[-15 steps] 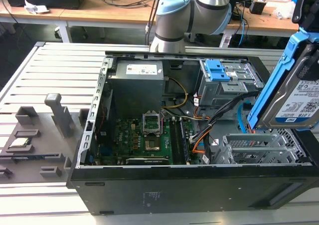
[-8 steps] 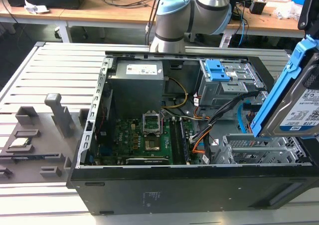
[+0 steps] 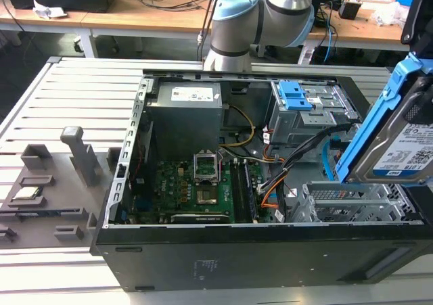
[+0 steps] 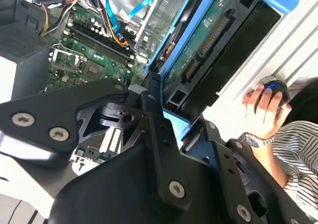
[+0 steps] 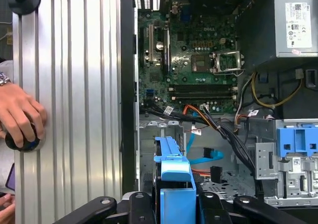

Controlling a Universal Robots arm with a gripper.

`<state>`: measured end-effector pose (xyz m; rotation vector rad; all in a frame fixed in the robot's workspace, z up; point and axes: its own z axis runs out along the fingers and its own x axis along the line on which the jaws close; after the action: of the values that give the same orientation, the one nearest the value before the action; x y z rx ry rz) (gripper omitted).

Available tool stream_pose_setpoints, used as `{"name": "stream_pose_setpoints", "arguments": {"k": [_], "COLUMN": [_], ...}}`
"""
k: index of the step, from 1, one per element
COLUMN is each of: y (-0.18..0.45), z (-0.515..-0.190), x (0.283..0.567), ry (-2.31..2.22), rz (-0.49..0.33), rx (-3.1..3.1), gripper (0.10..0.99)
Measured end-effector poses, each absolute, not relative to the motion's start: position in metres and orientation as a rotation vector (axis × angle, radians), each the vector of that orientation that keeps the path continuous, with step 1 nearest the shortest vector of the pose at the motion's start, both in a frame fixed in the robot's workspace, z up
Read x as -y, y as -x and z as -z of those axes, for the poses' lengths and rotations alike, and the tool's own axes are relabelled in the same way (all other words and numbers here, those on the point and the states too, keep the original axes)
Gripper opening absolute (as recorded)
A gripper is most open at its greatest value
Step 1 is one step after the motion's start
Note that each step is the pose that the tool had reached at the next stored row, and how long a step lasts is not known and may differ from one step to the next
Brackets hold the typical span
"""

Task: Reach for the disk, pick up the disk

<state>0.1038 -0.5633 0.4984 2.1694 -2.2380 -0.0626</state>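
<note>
The disk (image 3: 406,149), a silver hard drive with a white-and-blue label and a blue bracket (image 3: 379,115), hangs tilted above the open computer case (image 3: 203,264) at the exterior view's right. My gripper (image 5: 175,204) is shut on it, with a black finger on each side of the blue bracket (image 5: 174,177). In the second wrist view the disk's green circuit board (image 4: 206,42) faces the camera, and the black fingers (image 4: 154,129) close on the end of the disk.
Inside the case lie the motherboard (image 3: 196,190), the grey power supply (image 3: 186,112), cables and a drive cage with blue latches (image 3: 298,95). Grey fixtures (image 3: 40,183) stand on the slatted table at the exterior view's left. A person's hand (image 5: 20,114) rests on a black knob beside the case.
</note>
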Motion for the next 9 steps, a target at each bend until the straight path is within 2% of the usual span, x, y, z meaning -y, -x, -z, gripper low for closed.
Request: {"name": "stream_pose_setpoints", "arguments": {"k": [3, 9], "y": [-0.1038, -0.0996], "z": [-0.4962, -0.4879], "x": [0.5663, 0.5728], "ry": [-2.174, -2.181], "rz": [0.104, 0.12], "rx": [2.267, 2.274], "gripper": [0.369, 0.369]}}
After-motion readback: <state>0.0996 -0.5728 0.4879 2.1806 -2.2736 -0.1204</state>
